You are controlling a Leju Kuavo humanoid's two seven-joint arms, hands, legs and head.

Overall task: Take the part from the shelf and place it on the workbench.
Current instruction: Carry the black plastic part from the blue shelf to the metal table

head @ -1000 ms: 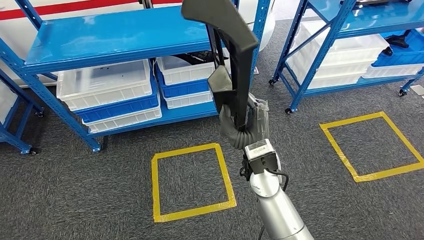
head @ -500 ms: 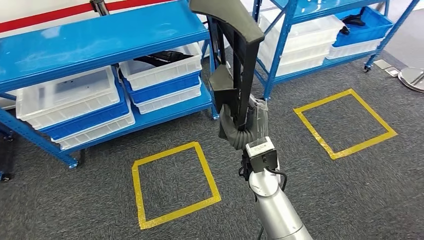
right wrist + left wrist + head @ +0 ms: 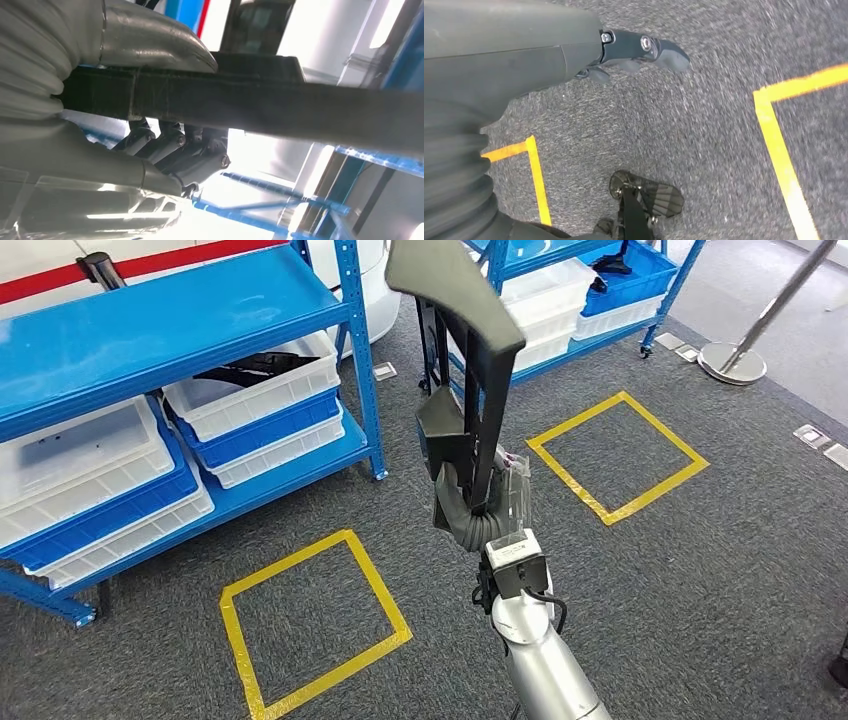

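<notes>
- While the floor is crossed, the blue shelf (image 3: 150,320) with its clear bins (image 3: 255,385) is seen at the left of the head view, one bin holding a dark object that cannot be identified.
- Just right of the shelf's lower edge, a yellow tape square (image 3: 310,625) is marked on the grey carpet (image 3: 700,570); a second tape square (image 3: 615,455) lies farther right, beside a second blue shelf (image 3: 600,290).
- At centre, the part (image 3: 465,360), a long black piece with a broad angled head, is carried upright and high above the carpet by the right hand (image 3: 470,495); this hold is judged to keep it away from the shelves during the carry.
- No workbench is visible, so placing is judged not yet possible.
- At the far right, a metal post base (image 3: 735,365) stands on the carpet.
- From the right wrist view, the grasp is made plain where the head view hides it: dark fingers (image 3: 175,150) are wrapped under the black bar while the thumb lies over it.
- From the left wrist view, the left hand (image 3: 624,50) is seen hanging over the carpet, its fingers held out nearly straight and empty.
</notes>
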